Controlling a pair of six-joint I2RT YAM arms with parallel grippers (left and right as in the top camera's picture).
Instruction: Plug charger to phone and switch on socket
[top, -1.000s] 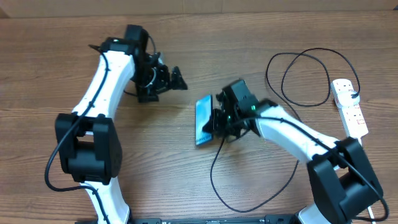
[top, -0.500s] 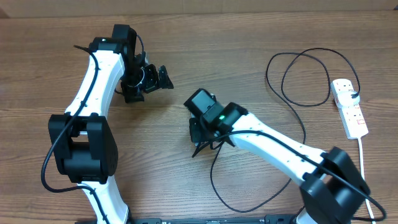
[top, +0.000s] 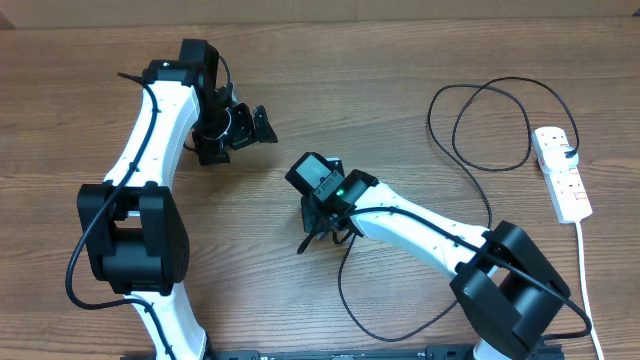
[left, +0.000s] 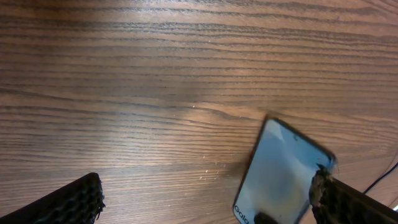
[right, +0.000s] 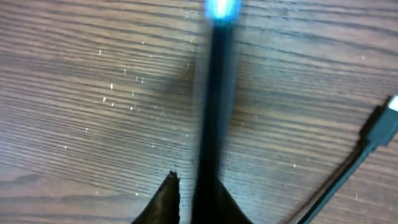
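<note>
0 of 2 steps look done, by my reading. The phone (left: 280, 171) sits mid-table under the right wrist, hidden from overhead. The left wrist view shows its pale blue screen, tilted up rather than lying flat. The right gripper (top: 322, 222) appears closed on it: in the right wrist view the phone is edge-on, a dark strip running up from between the fingers with a blue glow at the top. The charger (top: 338, 283) is unplugged. Its connector tip (right: 384, 121) lies bare on the wood near the phone, not touching it, and the lead loops off toward the socket (top: 562, 172) at the table's right edge. Switch positions are too small to tell. The left gripper (top: 252, 125) is well apart on the left side, fingers spread wide, holding nothing. Left to do, as I judge it: pick up the tip, seat it in the phone's port, then press the socket switch.
</note>
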